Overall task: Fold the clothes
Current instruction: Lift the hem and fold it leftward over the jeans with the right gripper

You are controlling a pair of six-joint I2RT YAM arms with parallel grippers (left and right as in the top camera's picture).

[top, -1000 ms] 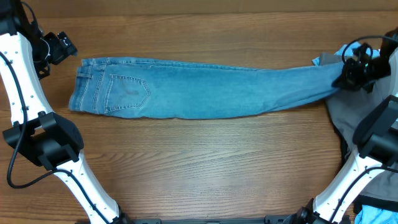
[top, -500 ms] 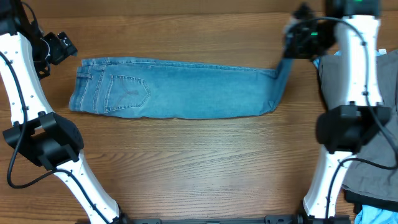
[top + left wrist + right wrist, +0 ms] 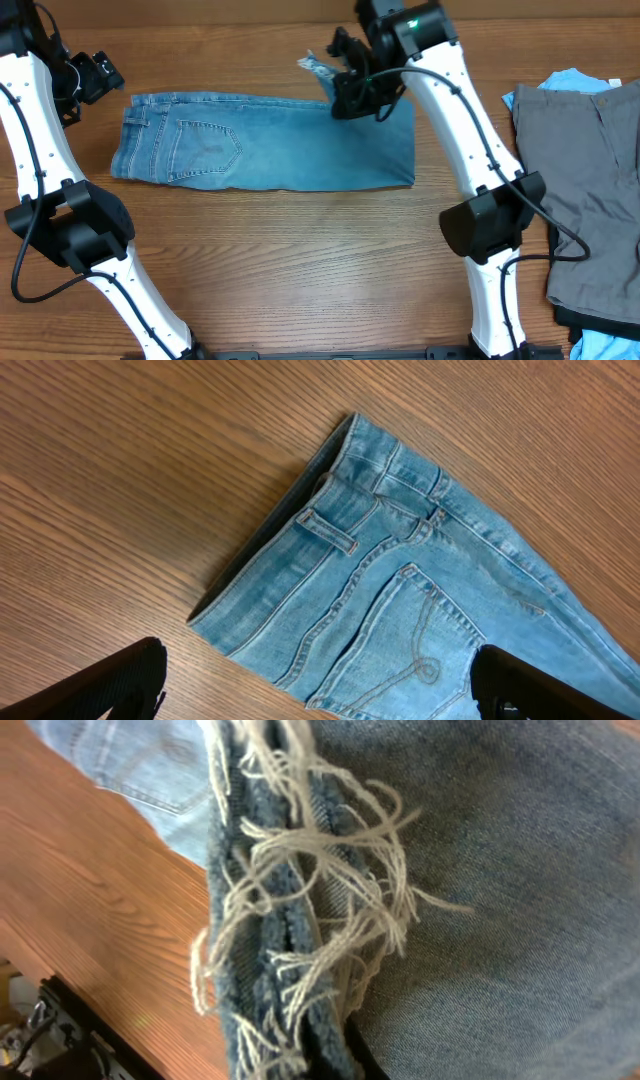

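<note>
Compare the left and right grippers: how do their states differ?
The left gripper is open and empty; the right gripper is shut on the jeans' frayed hem. The left hangs near the waistband end; the right is over the folded-over leg.

Frayed, pale-threaded hem (image 3: pixel 300 900) of light-blue jeans (image 3: pixel 520 920) close up above the wooden table (image 3: pixel 80 920)

I get bright, even light from above across the desk (image 3: pixel 300 270), with only thin, soft shadows along the jeans (image 3: pixel 270 150). The overhead and left wrist views are sharp. My right wrist view sits so close that its lower corners blur.
</note>
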